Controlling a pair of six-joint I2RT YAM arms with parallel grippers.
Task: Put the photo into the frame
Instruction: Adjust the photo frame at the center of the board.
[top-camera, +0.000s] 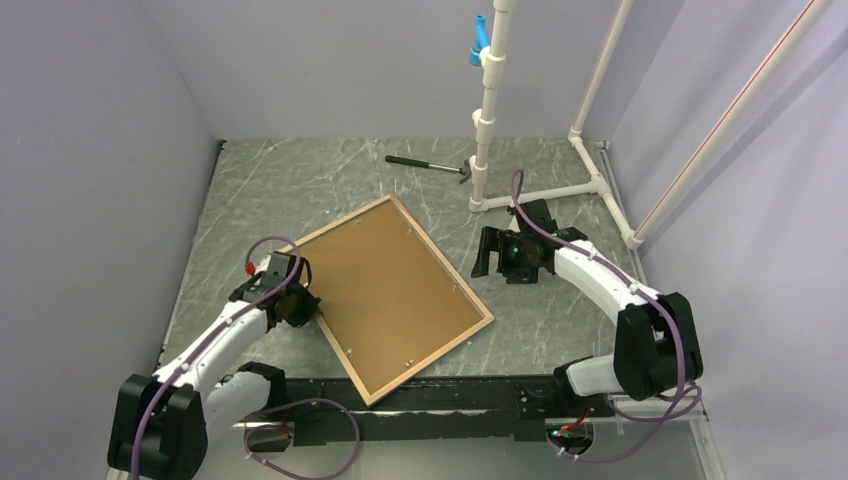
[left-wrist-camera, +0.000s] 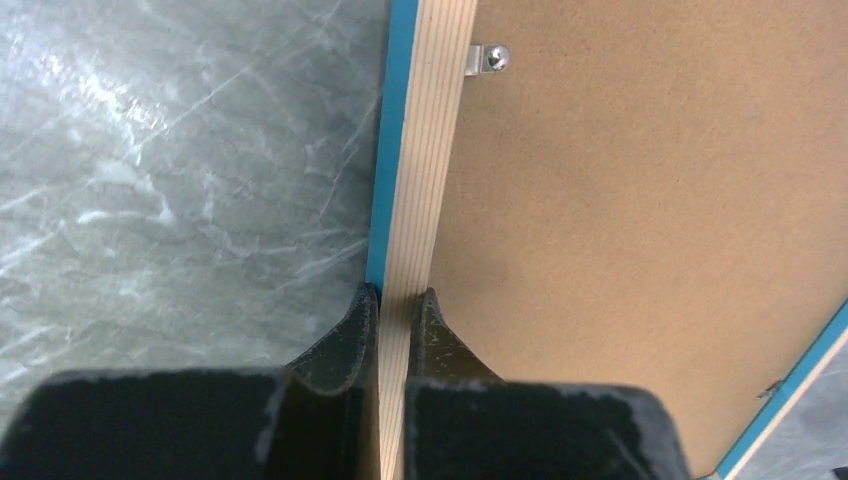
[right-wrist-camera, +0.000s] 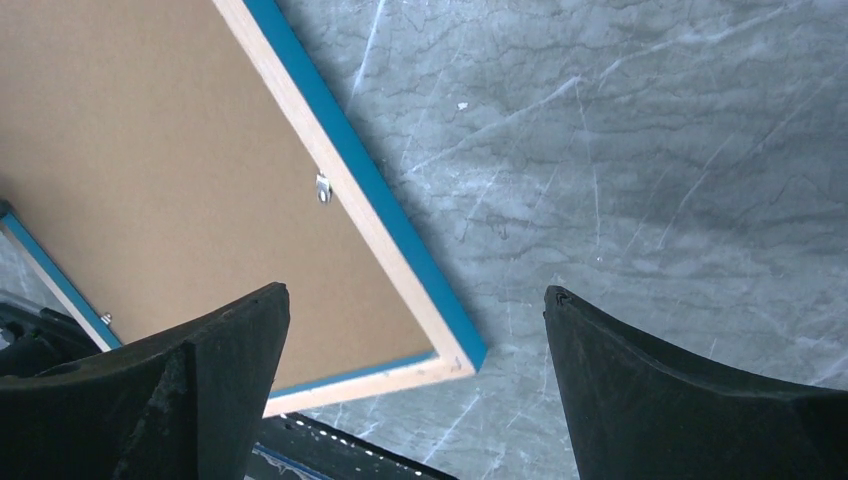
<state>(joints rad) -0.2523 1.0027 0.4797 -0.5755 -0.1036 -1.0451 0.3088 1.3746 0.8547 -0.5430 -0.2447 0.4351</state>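
At the near left of the table, the left gripper (left-wrist-camera: 398, 300) is pinched shut on the frame (left-wrist-camera: 430, 150). One finger sits against the turquoise outer face and the other on the inner side of the pale wood rail, so it has a thin grip on that one edge. The frame lies back-up and skewed on the marbled table (top-camera: 300, 180). A brown backing board (top-camera: 390, 295) fills its opening.

Across from it, the right gripper (right-wrist-camera: 415, 292) is spread wide and holds nothing. It hangs over bare table just beside the frame's right-hand corner.

I can't see the photo anywhere. It may lie under the board, but nothing shows either way.

My reading is that the left arm is steadying or about to shift the frame while the right is free to act. If the print is already under the board, the next move calls for the open gripper to come to the edge and turn a metal tab (right-wrist-camera: 322, 187) over the board, with the left holding firm so the frame doesn't slide. If not, the board has to come out first.

Counted: one frame, one backing board, no photo showing, two grippers. At the back there is one hammer (top-camera: 428, 167) and one white pipe stand (top-camera: 490, 100). The tabs are too small from above to count surely.
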